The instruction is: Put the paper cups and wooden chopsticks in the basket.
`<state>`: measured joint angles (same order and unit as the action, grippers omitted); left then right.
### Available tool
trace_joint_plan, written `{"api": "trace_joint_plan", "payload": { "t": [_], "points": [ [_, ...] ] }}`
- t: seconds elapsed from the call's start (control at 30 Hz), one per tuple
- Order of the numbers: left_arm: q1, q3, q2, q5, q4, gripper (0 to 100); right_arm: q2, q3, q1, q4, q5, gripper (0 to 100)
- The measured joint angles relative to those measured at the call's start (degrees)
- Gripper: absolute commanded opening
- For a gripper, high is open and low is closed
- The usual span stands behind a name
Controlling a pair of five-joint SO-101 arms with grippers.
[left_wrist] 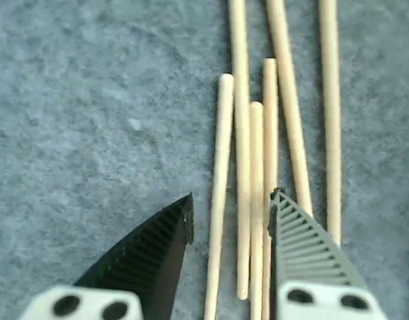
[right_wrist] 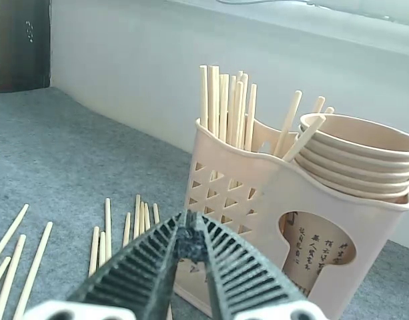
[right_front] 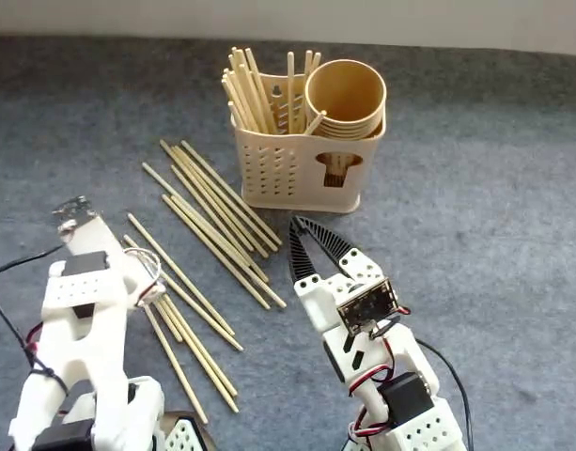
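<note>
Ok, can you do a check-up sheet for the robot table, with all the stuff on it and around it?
Surface: grey felt-like cover, flat.
Job's things: basket upright; paper cups stacked inside it, chopsticks standing beside them; loose chopsticks lying on the cover.
Clutter: nothing seen.
Grippers: left gripper open, fingers either side of some loose chopsticks; right gripper shut, empty, in front of the basket.
Cables: black cable by the left arm; red and white wires on the right arm.
Surroundings: pale wall behind.
</note>
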<state>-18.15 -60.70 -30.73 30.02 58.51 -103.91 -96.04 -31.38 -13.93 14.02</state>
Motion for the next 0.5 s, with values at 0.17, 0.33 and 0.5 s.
{"api": "trace_joint_plan", "payload": {
  "t": [0.17, 0.33, 0.5],
  "points": [
    [-3.60, 0.00, 0.00, 0.00, 2.37, 19, 0.00, 0.00, 0.00, 0.00, 0.00, 0.6],
    [-3.87, 0.00, 0.00, 0.00, 2.99, 19, 0.00, 0.00, 0.00, 0.00, 0.00, 0.6],
    [-3.16, -0.09, 0.00, 0.00, 2.99, 19, 0.00, 0.00, 0.00, 0.00, 0.00, 0.6]
  ]
}}
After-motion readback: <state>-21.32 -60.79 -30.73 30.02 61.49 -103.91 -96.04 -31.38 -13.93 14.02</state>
